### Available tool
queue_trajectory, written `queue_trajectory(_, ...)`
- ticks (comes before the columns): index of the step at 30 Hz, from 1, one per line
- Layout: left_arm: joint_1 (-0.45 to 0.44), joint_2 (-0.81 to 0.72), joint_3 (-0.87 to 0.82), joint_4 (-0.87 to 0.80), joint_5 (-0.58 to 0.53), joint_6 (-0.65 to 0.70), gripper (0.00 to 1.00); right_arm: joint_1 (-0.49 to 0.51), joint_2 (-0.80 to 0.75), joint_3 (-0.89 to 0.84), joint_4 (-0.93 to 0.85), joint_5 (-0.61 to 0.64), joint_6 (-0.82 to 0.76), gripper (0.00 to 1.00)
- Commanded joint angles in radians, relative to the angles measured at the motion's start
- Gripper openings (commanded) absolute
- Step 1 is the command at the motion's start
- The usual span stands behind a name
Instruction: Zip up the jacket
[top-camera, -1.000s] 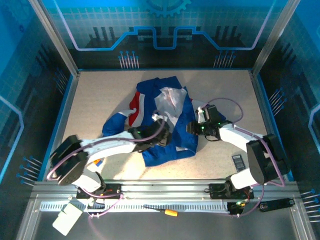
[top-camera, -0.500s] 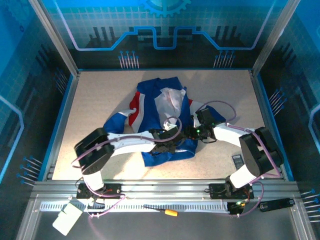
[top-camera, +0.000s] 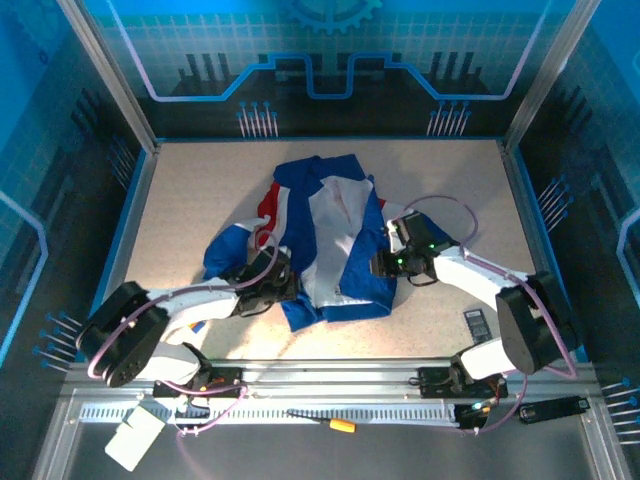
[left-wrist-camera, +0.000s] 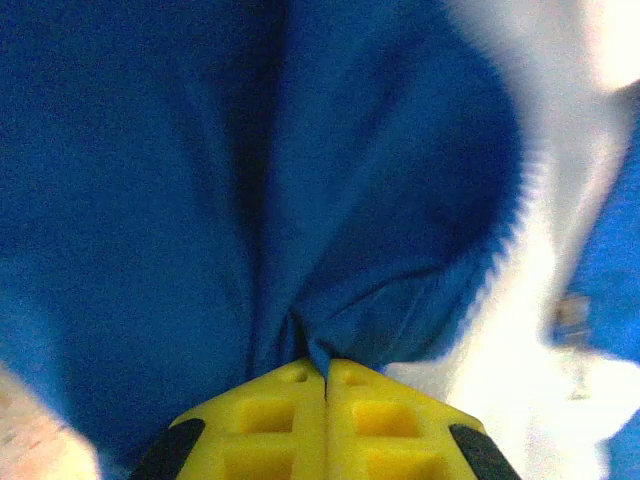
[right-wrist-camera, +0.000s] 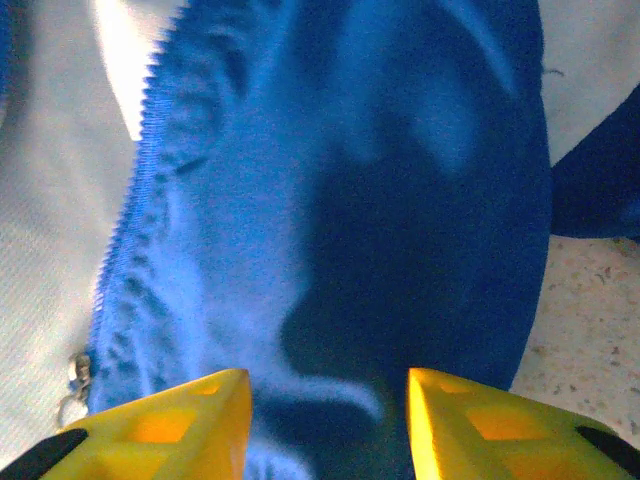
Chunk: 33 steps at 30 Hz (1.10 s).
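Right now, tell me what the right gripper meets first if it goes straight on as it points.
The right gripper would likely press into the royal-blue soft fabric jacket, just ahead between its open jaws.

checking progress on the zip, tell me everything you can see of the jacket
The jacket is soft royal-blue fabric with red and white bands and a white lining. It lies crumpled and open on the table, lining up, unzipped: bare zip teeth run along one front edge, with what looks like a small metal pull at the near end. The left hand is shut on a fold of blue cloth; the right hand is open, fingers astride blue cloth beside those teeth.
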Motion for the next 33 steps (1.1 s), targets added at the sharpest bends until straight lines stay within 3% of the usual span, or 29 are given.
queue_trajectory(1,0.041,0.047,-0.069,0.203,0.155,-0.074,0.04,0.052,-0.061,0.046,-0.097,0.051,-0.062,0.45)
queue_trajectory(6,0.047,0.090,-0.094,0.259,0.192,-0.109,0.29,0.130,-0.079,0.079,-0.175,0.077,-0.086,0.36)
queue_trajectory(11,0.049,0.055,-0.101,0.253,0.198,-0.114,0.34,0.198,-0.022,0.113,-0.210,0.097,-0.125,0.40)
queue_trajectory(17,0.050,-0.028,-0.091,0.151,0.180,-0.087,0.23,0.256,0.093,0.189,-0.228,0.068,-0.082,0.48)
queue_trajectory(21,0.050,-0.117,-0.102,0.085,0.167,-0.067,0.13,0.267,0.119,0.178,-0.143,-0.054,0.011,0.39)
queue_trajectory(25,0.057,-0.223,-0.139,0.100,0.181,-0.053,0.02,0.270,0.045,0.087,0.026,-0.217,0.129,0.36)
queue_trajectory(33,0.057,-0.374,-0.188,0.237,0.238,0.017,0.00,0.267,-0.011,-0.052,0.299,-0.413,0.408,0.39)
